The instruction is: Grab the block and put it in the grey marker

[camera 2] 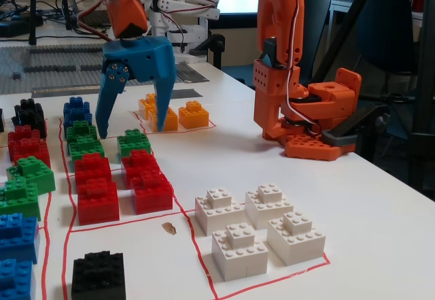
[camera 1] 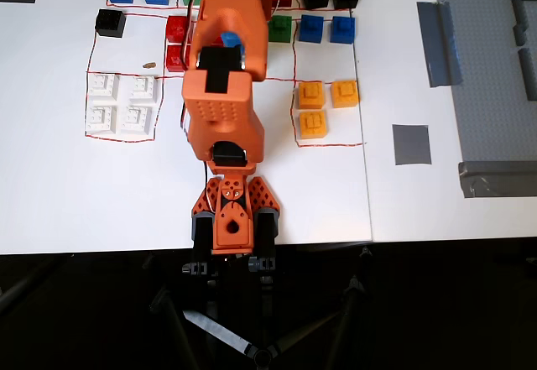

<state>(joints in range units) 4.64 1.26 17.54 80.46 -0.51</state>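
Fixed view: an orange arm (camera 2: 289, 62) stands on a white table (camera 2: 380, 225) and reaches over rows of toy bricks sorted by colour inside red outlines. Its blue end effector (camera 2: 130, 131) hangs with fingers spread wide and nothing between them, tips pointing down just above the green bricks. One finger (camera 2: 107, 103) points down into the gap between green blocks (camera 2: 81, 139); the other finger (camera 2: 163, 96) is in front of the orange bricks (camera 2: 178, 115). A green block (camera 2: 134, 142) lies between the fingertips, next to red bricks (camera 2: 119, 184). White bricks (camera 2: 262, 228) are grouped near the front edge. In the overhead view the arm covers most of the green bricks; one green block (camera 1: 280, 28) shows beside its right side, near the table's far edge. The grey marker (camera 1: 411, 144) lies flat toward the right edge, well apart from all bricks, with nothing on it.
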